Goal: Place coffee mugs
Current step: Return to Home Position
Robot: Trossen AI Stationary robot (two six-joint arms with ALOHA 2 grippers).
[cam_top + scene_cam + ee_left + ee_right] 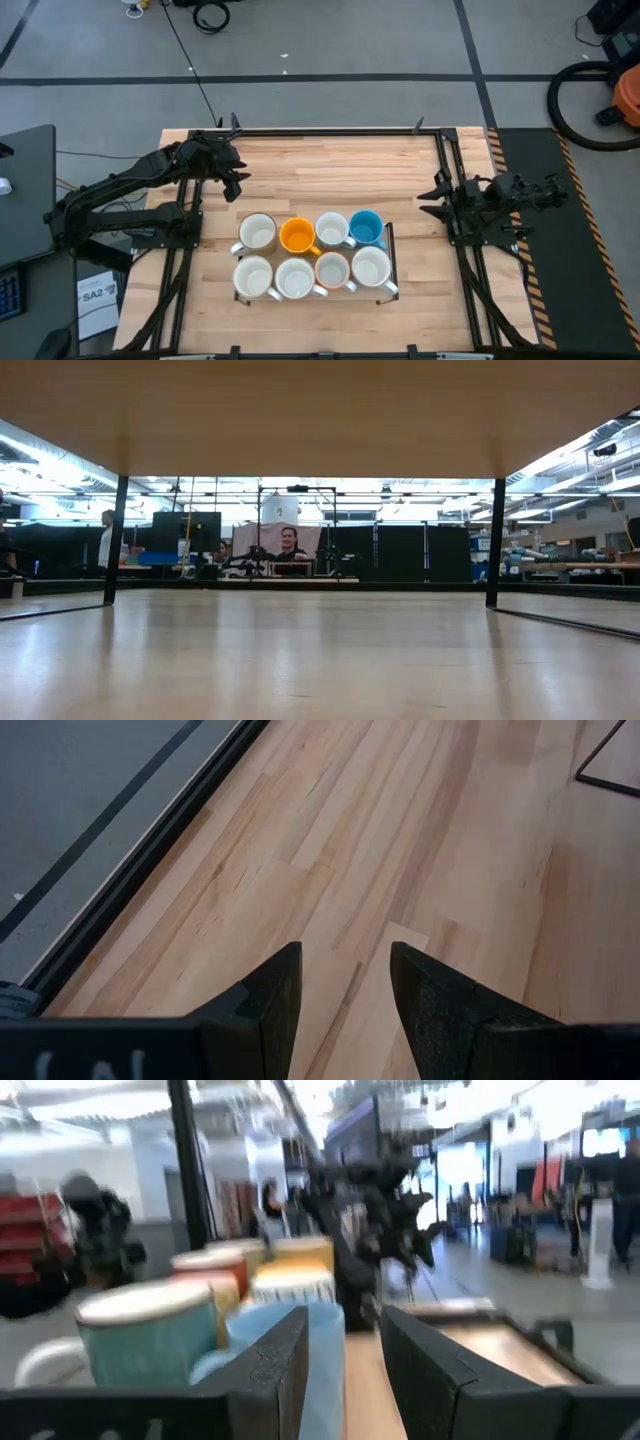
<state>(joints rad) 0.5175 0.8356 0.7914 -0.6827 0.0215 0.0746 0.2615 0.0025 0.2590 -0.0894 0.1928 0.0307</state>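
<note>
**Table** (330,170): light wood with a dark frame, one arm at each side.

**Mugs**: eight, upright and close together in two rows of four, at the near middle of the table on a low shelf (391,245).
- Far row, from the left arm's side: a white mug (257,232), the orange mug (297,236), a second white one (331,230), the blue mug (366,228).
- Near row: two white, then the brown mug (331,270) (white inside), then a teal one (white inside).

**Left gripper** (237,180): over bare wood at the far left of the table, well apart from the mugs. The left wrist view shows its fingers (270,1005) spread and empty, with only planks between them.

**Right gripper** (432,195): at the right edge, level with the far row but clear of it and pointing toward it. Its fingers (285,1355) are parted and hold nothing; the mugs show beyond them.

**Low view**: the shelf's underside and two dark legs. A person (105,545) stands far off in the room behind.
</note>
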